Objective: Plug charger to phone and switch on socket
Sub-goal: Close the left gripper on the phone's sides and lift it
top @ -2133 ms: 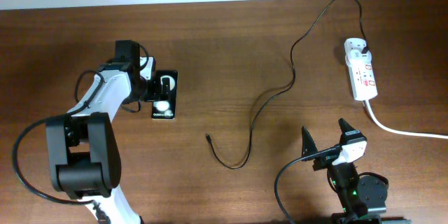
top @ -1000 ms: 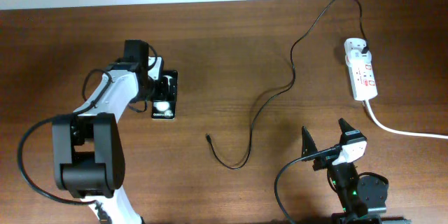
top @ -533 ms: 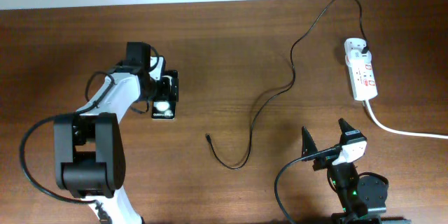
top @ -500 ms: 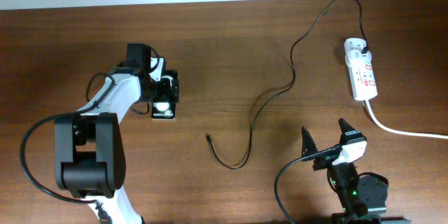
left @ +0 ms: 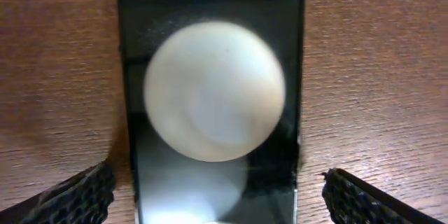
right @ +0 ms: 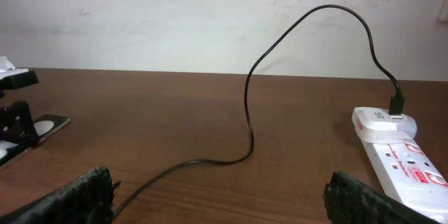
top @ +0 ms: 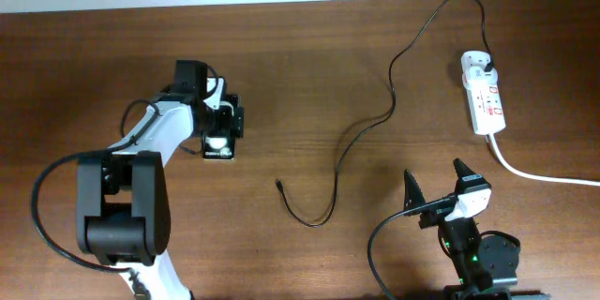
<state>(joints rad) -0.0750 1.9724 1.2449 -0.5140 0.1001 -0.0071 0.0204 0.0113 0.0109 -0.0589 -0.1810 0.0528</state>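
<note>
The phone [top: 220, 145] lies flat on the table at the left; its glossy black screen shows a white round spot and fills the left wrist view [left: 210, 56]. My left gripper [top: 223, 119] is open right over the phone's upper half, and its fingertips [left: 220, 199] straddle the phone without touching it. The charger cable [top: 391, 94] runs from the socket [top: 486, 98] in a long curve to its loose tip [top: 279, 185] at mid-table. My right gripper [top: 437, 187] is open and empty near the front edge. The right wrist view shows its fingertips [right: 224, 199], the cable [right: 248, 112] and the socket [right: 399, 154].
A thick white cord [top: 534, 173] leaves the socket toward the right edge. The wall runs along the table's far edge [top: 300, 2]. The cable's loop [top: 323, 216] lies between the phone and my right arm.
My left gripper has moved right from beside the phone's left edge to over the phone, now straddling it. The phone, cable and right arm have not moved.
</note>
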